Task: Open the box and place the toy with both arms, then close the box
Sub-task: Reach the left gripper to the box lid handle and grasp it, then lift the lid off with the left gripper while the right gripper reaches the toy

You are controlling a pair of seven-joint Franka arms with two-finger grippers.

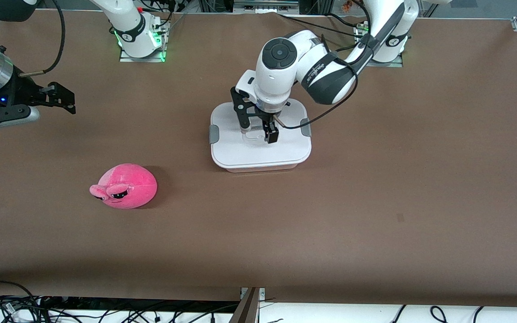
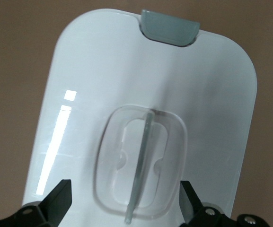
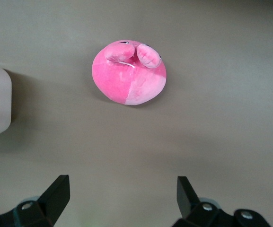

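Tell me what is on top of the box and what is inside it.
On the box sits its white lid, with the open left pincer at the lid's clear handle. The lid covers the inside, so any contents cannot be seen.

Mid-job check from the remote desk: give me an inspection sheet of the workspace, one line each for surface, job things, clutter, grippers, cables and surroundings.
Surface: brown table, flat, one small dark mark toward the left arm's end.
Job things: box shut, white lid on, grey side clips in place; clear handle untouched. Toy lies on the table, nearer the front camera than the box, toward the right arm's end.
Clutter: nothing seen.
Grippers: left gripper open over the lid, fingers either side of the handle. Right gripper open, over bare table, waiting.
Cables: black cable loops from the left wrist over the lid's edge.
Surroundings: loose cables past the table's near edge.
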